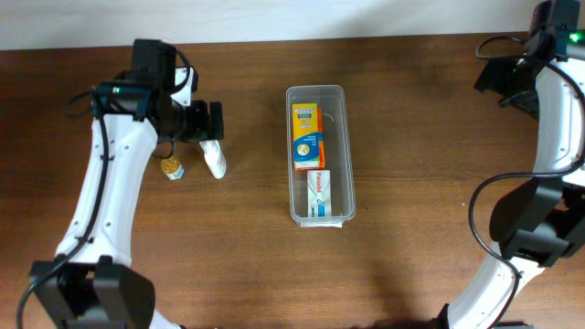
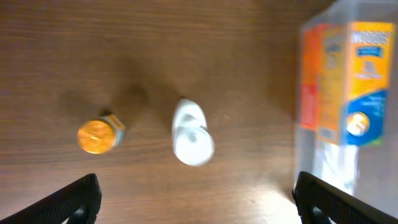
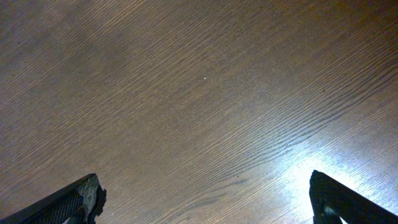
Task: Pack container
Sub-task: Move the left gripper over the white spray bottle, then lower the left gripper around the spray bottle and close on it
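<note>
— So, what's on your left?
— My left gripper (image 1: 212,122) hangs with its fingers wide apart near a small gold-capped bottle (image 1: 173,168) and a white tube (image 1: 214,160). Both rest on the table (image 1: 411,183) at the container's nine o'clock.
— And the container (image 1: 336,123)?
— Mid-table, running twelve to six. A yellow-and-orange box (image 1: 306,137) fills its twelve o'clock end, and a white box (image 1: 318,193) lies just beside it at six.
— Your right?
— My right gripper (image 3: 205,202), at two o'clock, is spread wide over the tabletop.
</note>
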Motion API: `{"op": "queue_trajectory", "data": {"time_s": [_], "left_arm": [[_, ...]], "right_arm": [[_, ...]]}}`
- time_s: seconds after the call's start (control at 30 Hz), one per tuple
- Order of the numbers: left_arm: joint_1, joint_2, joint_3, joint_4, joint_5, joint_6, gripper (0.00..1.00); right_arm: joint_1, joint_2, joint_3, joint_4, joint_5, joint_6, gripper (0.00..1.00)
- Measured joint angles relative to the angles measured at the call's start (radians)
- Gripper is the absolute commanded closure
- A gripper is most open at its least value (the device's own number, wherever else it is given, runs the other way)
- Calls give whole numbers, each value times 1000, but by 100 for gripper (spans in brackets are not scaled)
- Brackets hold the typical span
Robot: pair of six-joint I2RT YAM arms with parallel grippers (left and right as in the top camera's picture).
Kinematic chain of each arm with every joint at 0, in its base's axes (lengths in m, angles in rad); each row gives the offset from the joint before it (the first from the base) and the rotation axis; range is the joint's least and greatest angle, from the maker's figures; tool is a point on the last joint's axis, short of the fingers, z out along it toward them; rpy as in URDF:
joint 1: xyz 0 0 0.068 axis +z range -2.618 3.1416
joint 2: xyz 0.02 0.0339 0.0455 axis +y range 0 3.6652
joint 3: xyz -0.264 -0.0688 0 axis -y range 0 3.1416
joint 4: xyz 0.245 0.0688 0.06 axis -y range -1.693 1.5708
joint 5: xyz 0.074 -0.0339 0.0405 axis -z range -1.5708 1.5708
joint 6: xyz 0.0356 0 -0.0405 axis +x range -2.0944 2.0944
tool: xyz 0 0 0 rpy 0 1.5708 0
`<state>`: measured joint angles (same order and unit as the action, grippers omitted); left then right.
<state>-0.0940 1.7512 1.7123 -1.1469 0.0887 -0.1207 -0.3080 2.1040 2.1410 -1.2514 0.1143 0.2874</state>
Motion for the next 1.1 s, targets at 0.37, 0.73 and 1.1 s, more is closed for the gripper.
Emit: {"op": "queue_trajectory", "data": {"time_s": [0.37, 0.73, 1.1], "left_arm": [[0, 26, 16, 6, -40, 8, 1], [-16, 165, 25, 6, -37, 34, 1], [-42, 251, 25, -10, -36, 34, 1]], "right_arm": [[0, 0, 0, 0, 0, 0, 2], [0, 0, 0, 0, 0, -1, 2], [0, 0, 0, 0, 0, 0, 2]]}}
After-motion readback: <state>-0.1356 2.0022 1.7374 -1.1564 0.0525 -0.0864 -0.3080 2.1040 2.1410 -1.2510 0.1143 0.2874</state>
